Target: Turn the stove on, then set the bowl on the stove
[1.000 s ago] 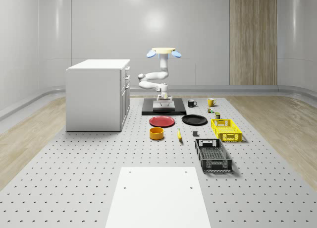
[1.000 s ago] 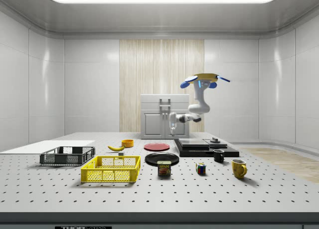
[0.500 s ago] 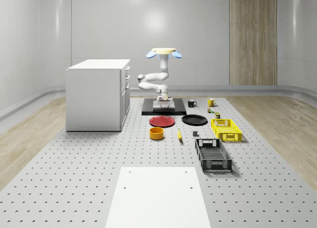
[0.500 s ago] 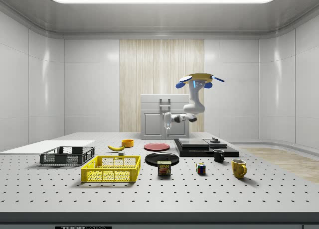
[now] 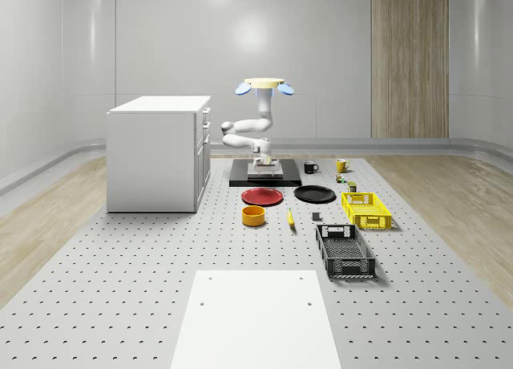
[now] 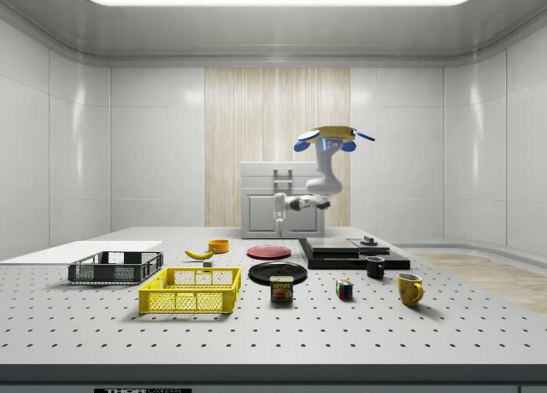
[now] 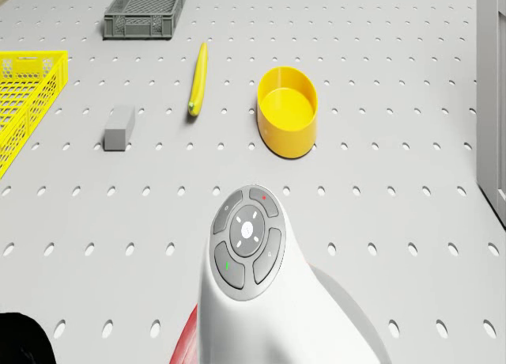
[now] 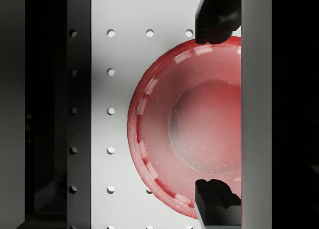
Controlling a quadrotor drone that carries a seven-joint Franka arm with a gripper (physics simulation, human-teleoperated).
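Your gripper point(image 8: 218, 112) hangs wide open and empty above the red plate point(image 8: 187, 127); the yellow bowl point(image 7: 288, 111) sits toward 12 o'clock. Descend now and you'd grab the wrong dish.

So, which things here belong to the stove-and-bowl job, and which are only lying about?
For the job: stove, yellow bowl, drone hovering over the stove's edge, open gripper above the red plate.
Lying about: red plate, black plate, banana, yellow crate, grey crate, black mug, yellow mug, cabinet.
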